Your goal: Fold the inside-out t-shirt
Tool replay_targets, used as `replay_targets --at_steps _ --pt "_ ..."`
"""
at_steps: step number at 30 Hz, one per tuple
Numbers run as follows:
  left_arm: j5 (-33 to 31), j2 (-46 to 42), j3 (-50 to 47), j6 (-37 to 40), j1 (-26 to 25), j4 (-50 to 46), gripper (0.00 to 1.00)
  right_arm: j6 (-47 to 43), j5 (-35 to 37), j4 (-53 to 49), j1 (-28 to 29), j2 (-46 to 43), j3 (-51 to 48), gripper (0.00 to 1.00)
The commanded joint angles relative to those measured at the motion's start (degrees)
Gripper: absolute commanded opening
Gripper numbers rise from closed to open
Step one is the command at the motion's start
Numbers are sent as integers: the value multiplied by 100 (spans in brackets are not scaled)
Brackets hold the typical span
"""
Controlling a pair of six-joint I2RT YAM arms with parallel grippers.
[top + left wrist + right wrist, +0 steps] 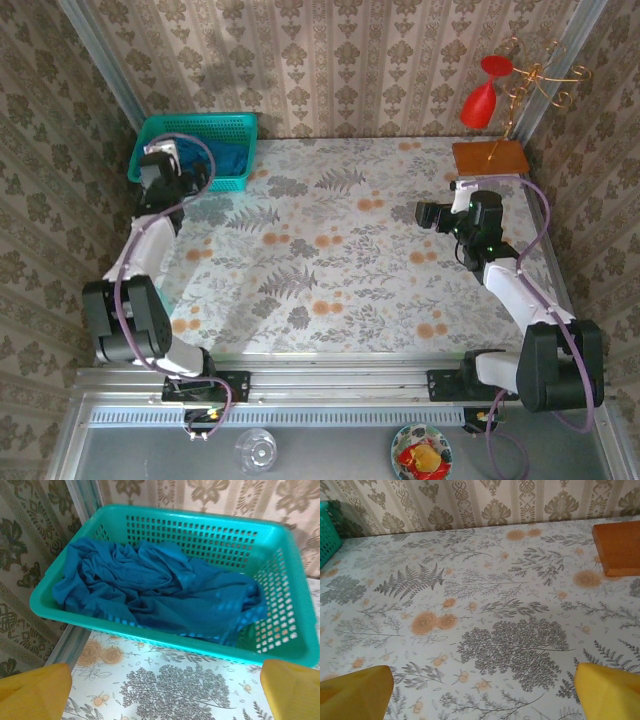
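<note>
Teal shirt [160,587], crumpled in basket [200,515] at tabletop [485,605] far-left corner. Left fingers [35,692] spread wide, facing basket; right fingers [355,692] spread above tabletop. Best pinched at a raised fold, lifted clear of rim.

Left end effector [164,692] jaws spread wide; right end effector [482,692] likewise.
</note>
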Motion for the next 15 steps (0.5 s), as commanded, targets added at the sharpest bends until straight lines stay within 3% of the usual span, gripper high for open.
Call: replay_targets --at_steps 1,15 --pt "126 574 751 -169 120 -946 97 345 -163 -482 69 -174 229 94" --pt "422 3557 4109 -276 394 -2130 92 460 -207 -864 256 -639 274 94"
